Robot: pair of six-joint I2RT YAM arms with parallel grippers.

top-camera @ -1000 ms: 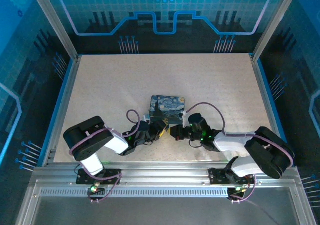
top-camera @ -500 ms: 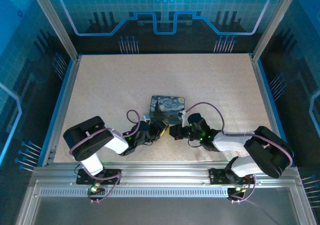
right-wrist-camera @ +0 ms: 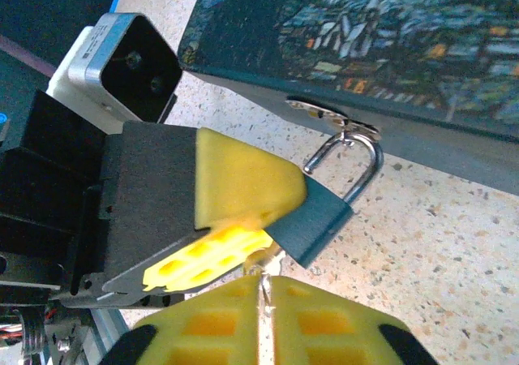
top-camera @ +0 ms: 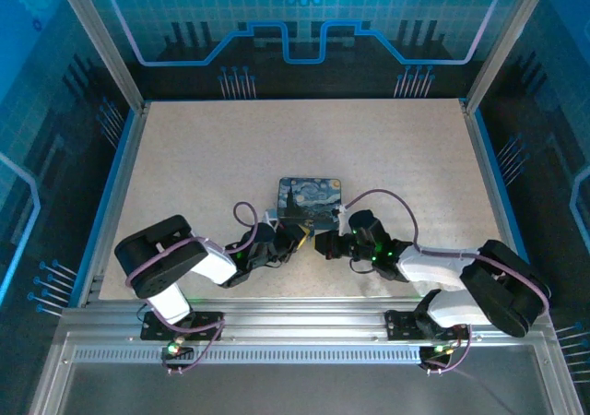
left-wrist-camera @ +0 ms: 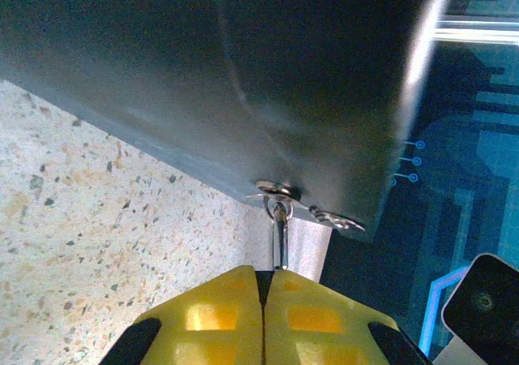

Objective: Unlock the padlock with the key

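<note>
The padlock [right-wrist-camera: 320, 223] has a dark body and a silver shackle [right-wrist-camera: 361, 162] hooked through the clasp [right-wrist-camera: 336, 118] of the blue painted tin [right-wrist-camera: 365, 24]. My left gripper [top-camera: 293, 243] is shut on the padlock body, and its yellow fingers [right-wrist-camera: 243, 186] cover the body's left half. In the left wrist view the left gripper [left-wrist-camera: 263, 274] is closed, with the shackle [left-wrist-camera: 280, 231] rising to the clasp [left-wrist-camera: 276, 191]. My right gripper [right-wrist-camera: 266, 282] is slightly open by the thin key [right-wrist-camera: 272, 259] at the padlock's underside. One shackle end is hidden behind a finger.
The tin [top-camera: 310, 200] lies at the middle of the speckled table [top-camera: 203, 157], both grippers meeting at its near edge. The right gripper [top-camera: 320, 245] faces the left one. Aluminium frame posts and blue walls bound the table.
The left gripper's fingers have shut on the padlock body. The right arm has shifted slightly, with its elbow further right.
</note>
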